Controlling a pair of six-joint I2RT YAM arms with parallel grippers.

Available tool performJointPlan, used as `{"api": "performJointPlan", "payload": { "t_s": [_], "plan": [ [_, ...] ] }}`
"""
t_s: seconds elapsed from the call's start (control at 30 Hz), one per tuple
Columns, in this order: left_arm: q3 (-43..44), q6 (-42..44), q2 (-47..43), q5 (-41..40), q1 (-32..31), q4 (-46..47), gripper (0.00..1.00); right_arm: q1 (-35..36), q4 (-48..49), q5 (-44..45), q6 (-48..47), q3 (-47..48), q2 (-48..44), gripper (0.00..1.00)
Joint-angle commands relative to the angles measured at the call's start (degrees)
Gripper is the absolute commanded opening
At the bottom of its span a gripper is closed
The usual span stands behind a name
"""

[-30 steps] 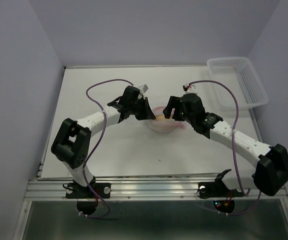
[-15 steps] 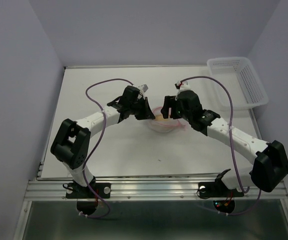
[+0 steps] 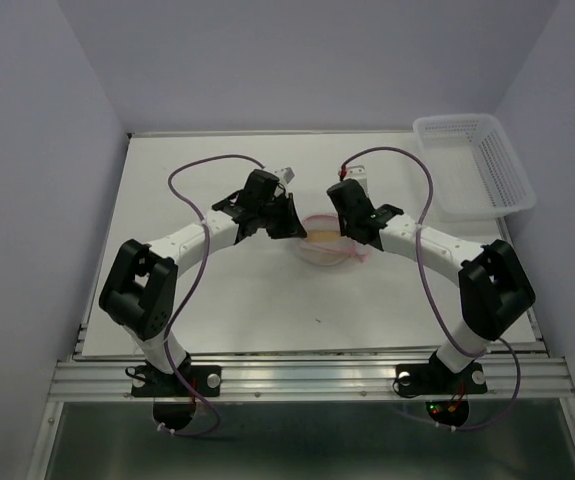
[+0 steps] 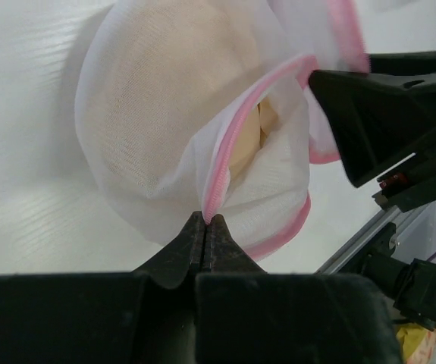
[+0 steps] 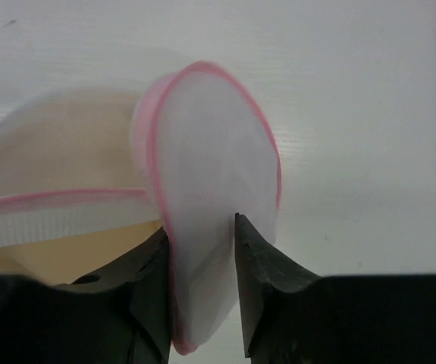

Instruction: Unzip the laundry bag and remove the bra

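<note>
Pinching the laundry bag (image 4: 149,136), left gripper (image 4: 205,221) is clenched; right gripper (image 5: 201,225), half-open, straddles its flap.

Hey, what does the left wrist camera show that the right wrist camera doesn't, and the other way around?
Left wrist only: the left claw pinched shut on the pink zipper rim, and the slit gaping so the beige bra shows bare. Right wrist only: both fingertips of the right claw, apart on either side of a raised mesh flap. Both: the white mesh laundry bag with the bra inside, on the white table.
</note>
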Motion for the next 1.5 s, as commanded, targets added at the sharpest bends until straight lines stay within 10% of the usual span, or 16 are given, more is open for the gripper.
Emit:
{"api": "performJointPlan", "payload": {
  "t_s": [0.0, 0.4, 0.6, 0.87, 1.47],
  "plan": [
    [5.8, -0.2, -3.3, -4.6, -0.2, -2.8, 0.00, 0.5, -6.5, 22.2, 12.0, 3.1, -2.9, 0.28],
    [11.1, -2.1, -1.2, -4.1, -0.3, -2.8, 0.00, 0.5, -1.9, 16.6, 48.1, -25.6, -34.8, 0.36],
    [9.7, -0.7, -0.6, -2.2, -0.8, -1.7, 0.00, 0.5, -2.4, 6.5, 40.8, -29.3, -42.7, 0.45],
    [7.2, -0.1, -3.2, -4.5, -1.2, -0.8, 0.00, 0.5, 5.9, -9.7, 16.3, -15.2, -33.8, 0.70],
    [8.3, 1.2, -1.0, -4.6, -1.2, -2.8, 0.00, 0.5, 14.7, -16.7, 5.5, -1.6, -0.5, 0.71]
  ]
}}
